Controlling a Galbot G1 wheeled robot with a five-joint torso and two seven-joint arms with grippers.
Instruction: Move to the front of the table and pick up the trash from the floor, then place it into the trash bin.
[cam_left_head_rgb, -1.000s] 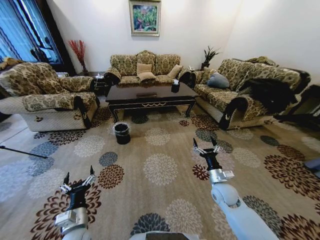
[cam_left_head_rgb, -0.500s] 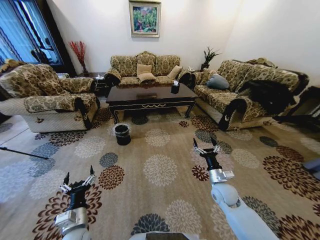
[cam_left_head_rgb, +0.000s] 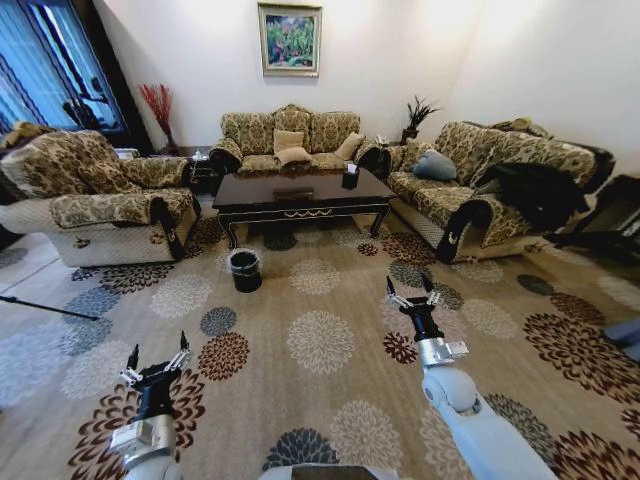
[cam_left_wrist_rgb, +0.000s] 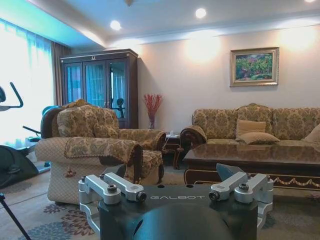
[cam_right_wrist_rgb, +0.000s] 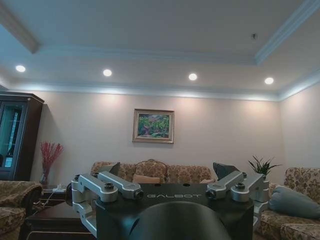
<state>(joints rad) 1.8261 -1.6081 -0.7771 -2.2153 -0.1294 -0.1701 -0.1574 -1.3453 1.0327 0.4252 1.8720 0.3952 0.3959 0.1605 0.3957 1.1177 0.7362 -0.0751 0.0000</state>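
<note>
since a second ago the whole room has slid slightly down in the head view, so the camera has shifted; both arms keep the same pose and the furniture has not changed places.

the long low coffee table of glossy dark wood (cam_left_head_rgb: 300, 194) stands in the middle of the far seating area, its long axis running left to right across the view, its gold-scrolled front apron facing the robot. a small dark box (cam_left_head_rgb: 351, 177) sits near its right end. in the left wrist view the same table (cam_left_wrist_rgb: 260, 159) lies ahead past the fingers.

the small round black bin with a pale plastic liner (cam_left_head_rgb: 245, 269) stands upright on the patterned floral carpet (cam_left_head_rgb: 320, 340), just in front of the table's left front leg and apart from it. any litter on the floor is too small to pick out.

floral sofas ring the table: one behind it (cam_left_head_rgb: 292, 138), one to the left (cam_left_head_rgb: 95, 195), one to the right (cam_left_head_rgb: 490, 180).

the left gripper (cam_left_head_rgb: 157, 362) hovers low on the left over the carpet, fingers spread and empty. the right gripper (cam_left_head_rgb: 411, 291) is raised on the right, fingers likewise spread and holding nothing.
</note>
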